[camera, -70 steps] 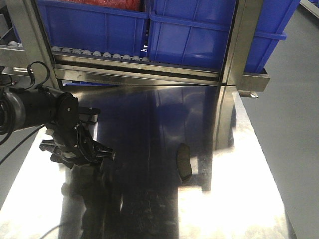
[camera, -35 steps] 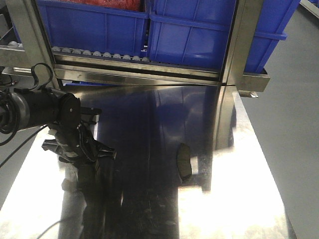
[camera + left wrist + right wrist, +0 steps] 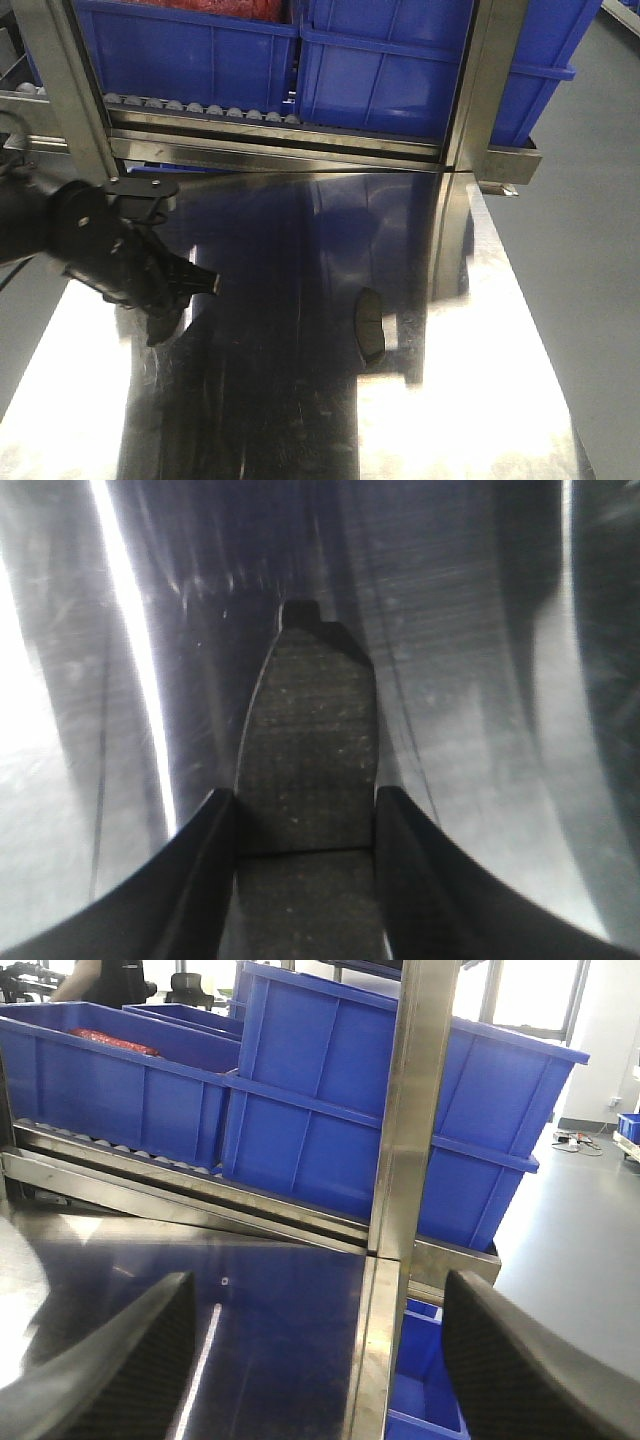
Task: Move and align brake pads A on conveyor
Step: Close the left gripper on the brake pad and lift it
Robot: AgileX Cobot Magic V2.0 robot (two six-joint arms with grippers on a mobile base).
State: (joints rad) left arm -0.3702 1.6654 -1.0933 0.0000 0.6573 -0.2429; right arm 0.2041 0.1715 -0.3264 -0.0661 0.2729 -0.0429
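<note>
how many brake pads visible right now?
2. One brake pad lies on the steel tabletop, right of centre. The second pad sits between the left hand's fingers. More may be hidden.

My left arm (image 3: 80,245) reads as a bulky, rounded body in matte black, with a flat black plate (image 3: 140,188) at its 1 o'clock edge. Blur hides any screws or markings. On the wrist view I see the left gripper (image 3: 303,795) as two smooth black fingers (image 3: 195,880), broad at 6 o'clock and tapering to curved tips toward 12. The right gripper (image 3: 318,1280) shows the same dark, matte, curved shapes, one at 8 o'clock, one at 4.
</note>
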